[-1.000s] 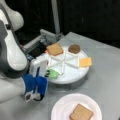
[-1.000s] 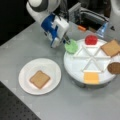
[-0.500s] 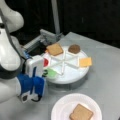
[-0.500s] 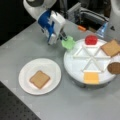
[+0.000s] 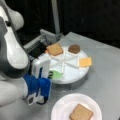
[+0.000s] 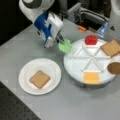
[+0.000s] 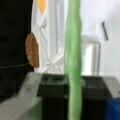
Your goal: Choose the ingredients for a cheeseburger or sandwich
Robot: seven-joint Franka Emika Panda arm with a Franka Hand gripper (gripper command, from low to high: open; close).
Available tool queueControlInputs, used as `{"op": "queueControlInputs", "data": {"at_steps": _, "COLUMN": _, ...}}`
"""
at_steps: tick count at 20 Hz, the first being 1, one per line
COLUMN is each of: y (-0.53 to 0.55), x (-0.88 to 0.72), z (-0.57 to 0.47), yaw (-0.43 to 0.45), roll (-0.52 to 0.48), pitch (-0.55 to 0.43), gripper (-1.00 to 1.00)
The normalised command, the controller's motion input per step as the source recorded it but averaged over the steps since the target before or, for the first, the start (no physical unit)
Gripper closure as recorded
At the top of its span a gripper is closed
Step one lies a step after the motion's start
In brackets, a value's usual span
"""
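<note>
The green lettuce (image 6: 65, 46) hung clamped edge-on between the closed jaws of the gripper (image 6: 60, 40), over the rim of the divided white tray (image 6: 75, 65) at a front view's left side of that tray; in a front view the same lettuce (image 5: 55, 74) showed just beside the blue and white gripper (image 5: 49, 74). In the wrist view the lettuce (image 7: 73, 60) ran as a thin, wavy green strip from top to bottom, with the brown patty (image 7: 32, 50) seen edge-on beyond it.

On the tray lay a tan bread square (image 6: 111, 48), the red tomato disc (image 6: 91, 40), the round brown patty (image 6: 115, 68) overhanging the rim, and the orange cheese square (image 6: 91, 77) reaching the rim. The lettuce's own wedge looked bare beneath it.

The large white round plate (image 6: 52, 72) sat just beside the tray, apart from it, holding one flat tan bread slice (image 6: 39, 79) near its middle with white rim free all round. Grey desk (image 6: 75, 105) lay open at a front view's bottom
</note>
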Motion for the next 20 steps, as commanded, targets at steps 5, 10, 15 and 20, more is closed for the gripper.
{"op": "queueControlInputs", "data": {"at_steps": 5, "y": -0.33, "x": 0.68, "z": -0.07, "yaw": 0.161, "roll": 0.151, "pitch": 0.114, "gripper": 1.0}}
{"op": "queueControlInputs", "data": {"at_steps": 10, "y": -0.29, "x": 0.57, "z": -0.08, "yaw": 0.162, "roll": 0.2, "pitch": 0.096, "gripper": 1.0}}
{"op": "queueControlInputs", "data": {"at_steps": 15, "y": -0.2, "x": 0.57, "z": -0.09, "yaw": 0.153, "roll": 0.226, "pitch": 0.07, "gripper": 1.0}}
{"op": "queueControlInputs", "data": {"at_steps": 20, "y": -0.21, "x": 0.62, "z": -0.08, "yaw": 0.146, "roll": 0.239, "pitch": 0.045, "gripper": 1.0}}
